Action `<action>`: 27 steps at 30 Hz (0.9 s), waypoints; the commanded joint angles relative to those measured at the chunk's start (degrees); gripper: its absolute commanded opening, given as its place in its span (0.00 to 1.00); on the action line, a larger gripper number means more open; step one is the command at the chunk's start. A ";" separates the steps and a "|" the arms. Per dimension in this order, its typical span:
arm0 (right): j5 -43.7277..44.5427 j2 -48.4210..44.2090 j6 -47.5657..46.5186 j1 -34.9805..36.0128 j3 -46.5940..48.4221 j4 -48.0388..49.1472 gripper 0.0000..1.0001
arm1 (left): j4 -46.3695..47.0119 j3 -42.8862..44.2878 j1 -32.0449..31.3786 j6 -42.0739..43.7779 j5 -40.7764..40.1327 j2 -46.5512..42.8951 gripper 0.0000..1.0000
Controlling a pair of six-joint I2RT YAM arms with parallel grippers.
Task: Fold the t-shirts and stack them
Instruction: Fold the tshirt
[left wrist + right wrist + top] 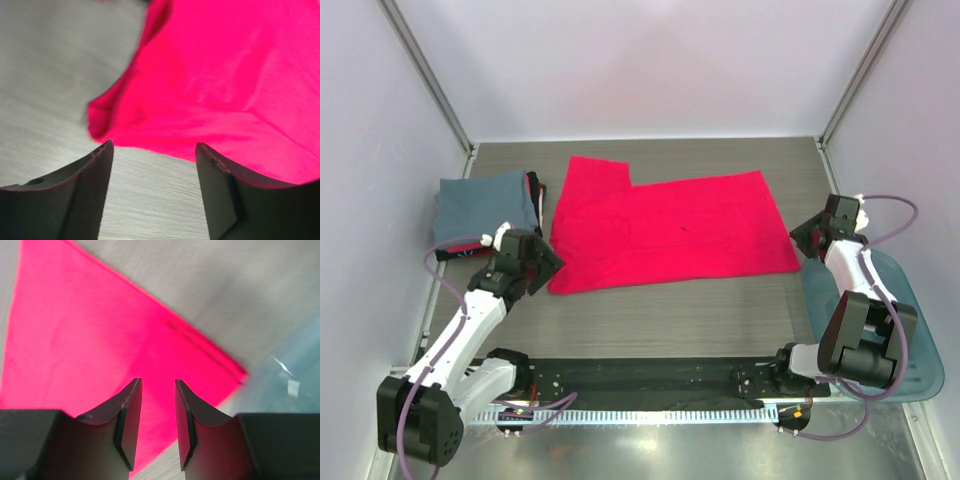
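A bright red-pink t-shirt [670, 230] lies folded in half lengthwise in the middle of the table; it also shows in the left wrist view [220, 85] and the right wrist view [85, 335]. A folded slate blue-grey t-shirt [485, 205] tops a small pile at the far left, with red and dark cloth [535, 190] showing at its right edge. My left gripper [548, 265] is open and empty just off the pink shirt's near left corner [97, 122]. My right gripper [800, 238] is open and empty over the shirt's near right corner [235, 372].
A translucent teal plastic tub [910, 330] lies at the right edge beside the right arm; its edge shows in the right wrist view [290, 380]. Grey walls with metal posts close in the back and sides. A black rail [650, 375] runs along the near edge.
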 commanded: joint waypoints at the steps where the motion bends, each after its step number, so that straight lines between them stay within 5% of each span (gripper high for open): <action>1: -2.41 2.38 -2.97 4.01 7.61 4.57 0.38 | 2.11 5.55 -0.12 7.73 2.19 -0.45 0.69; 4: -0.13 6.95 -4.55 9.98 13.32 4.39 0.40 | 5.61 7.57 -0.12 9.31 1.84 0.95 0.85; 6: 2.68 9.23 -9.10 16.05 15.80 5.27 0.42 | 7.82 8.36 -0.12 9.49 1.32 3.14 0.88; 13: -9.78 19.08 -13.95 26.52 24.95 5.09 0.36 | 16.70 16.61 -0.12 12.04 3.25 18.17 0.83; 16: -6.14 21.89 -15.18 28.97 27.22 5.54 0.35 | 19.33 20.31 -0.21 13.10 3.86 24.83 0.82; 20: 3.64 26.20 -15.10 28.90 32.85 3.25 0.38 | 23.11 27.43 -0.12 15.11 3.07 33.73 0.82; 24: 0.93 30.68 -14.22 26.44 36.46 5.00 0.39 | 36.01 29.55 0.05 16.53 4.93 39.44 0.87; 27: 0.85 32.62 -13.60 23.63 39.53 4.57 0.47 | 36.14 34.18 0.58 15.56 2.46 43.84 0.90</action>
